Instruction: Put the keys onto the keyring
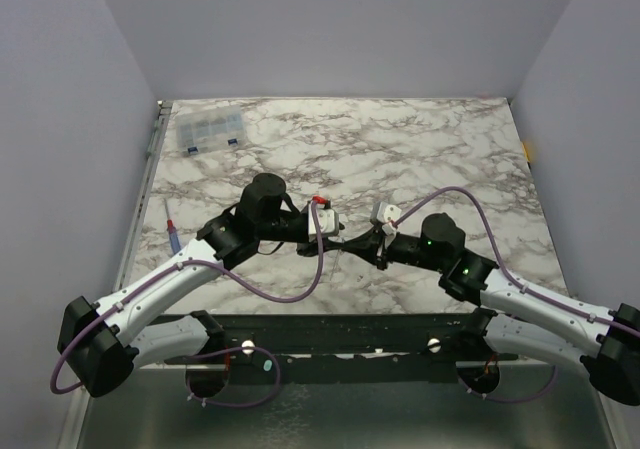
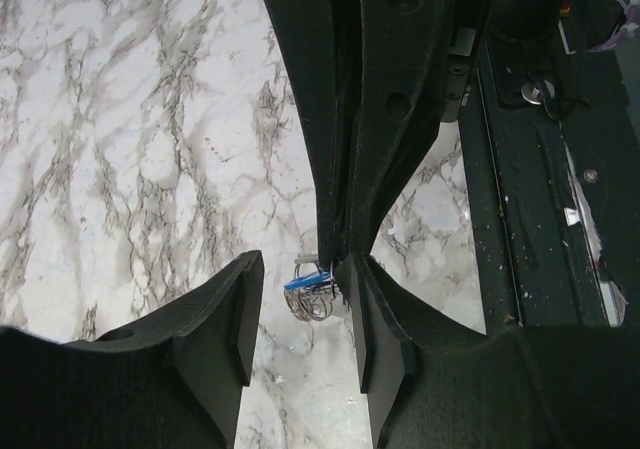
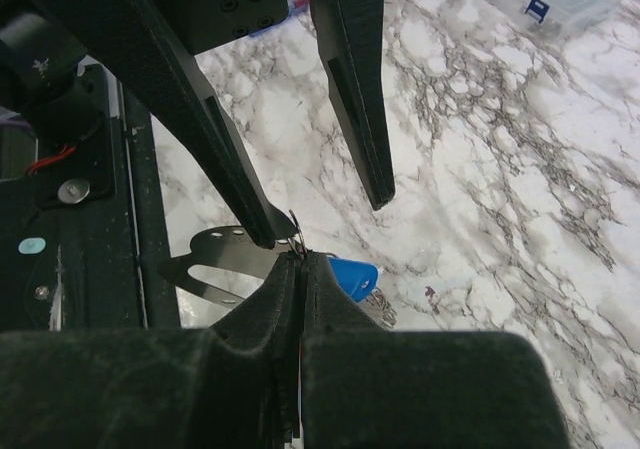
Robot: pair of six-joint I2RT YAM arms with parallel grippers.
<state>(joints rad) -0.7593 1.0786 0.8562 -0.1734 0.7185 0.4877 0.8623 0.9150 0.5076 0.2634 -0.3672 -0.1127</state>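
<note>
Lab booth, plain walls (image 1: 330, 29) (marble-print tabletop (image 1: 420, 149))

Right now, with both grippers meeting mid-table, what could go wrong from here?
The right gripper pinches the keyring only at its very fingertips, so the keyring may slip or twist out. The open left gripper straddles that pinch closely, so closing could knock the keyring loose or strike the right gripper.

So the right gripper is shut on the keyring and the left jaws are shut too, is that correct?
Not quite: the left gripper has its jaws open, per the left wrist view; the right gripper is shut on the keyring.
</note>
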